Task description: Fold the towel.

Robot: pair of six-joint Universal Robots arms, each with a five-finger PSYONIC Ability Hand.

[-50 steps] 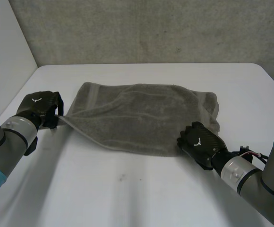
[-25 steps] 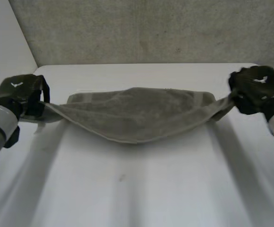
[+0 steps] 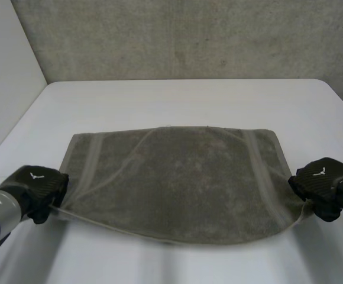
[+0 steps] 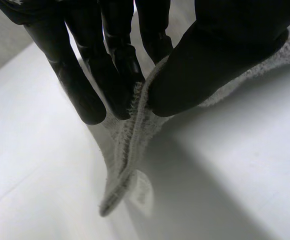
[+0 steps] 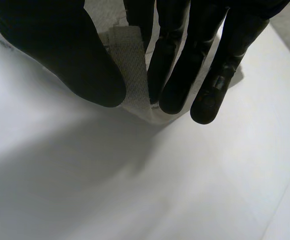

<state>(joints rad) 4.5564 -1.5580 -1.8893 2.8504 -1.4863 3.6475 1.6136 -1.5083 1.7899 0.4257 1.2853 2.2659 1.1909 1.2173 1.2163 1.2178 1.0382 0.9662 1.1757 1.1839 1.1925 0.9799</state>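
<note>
The grey towel (image 3: 177, 183) lies spread across the middle of the white worktop (image 3: 177, 100), its long sides running from 9 to 3 o'clock. Its far edge, at 12 o'clock, rests flat on the worktop. Its near edge, at 6 o'clock, sags in a shallow curve between the two hands. A pale stripe (image 3: 90, 165) crosses the towel near each short end.

The left hand (image 3: 38, 186) is at the towel's 8 o'clock corner. In the left wrist view the thumb of the left hand (image 4: 215, 55) presses the hemmed edge of the towel (image 4: 130, 155) against the fingers, so this hand is grasping the cloth. A short tail of the corner hangs past the fingertips toward the worktop, and I cannot tell whether it touches.

The right hand (image 3: 325, 183) is at the towel's 4 o'clock corner. In the right wrist view the thumb of the right hand (image 5: 60, 50) and the fingers pinch a folded bit of the towel (image 5: 132, 70) between them, so this hand is grasping the cloth too.

A rough grey wall (image 3: 189, 35) stands beyond the worktop at 12 o'clock.
</note>
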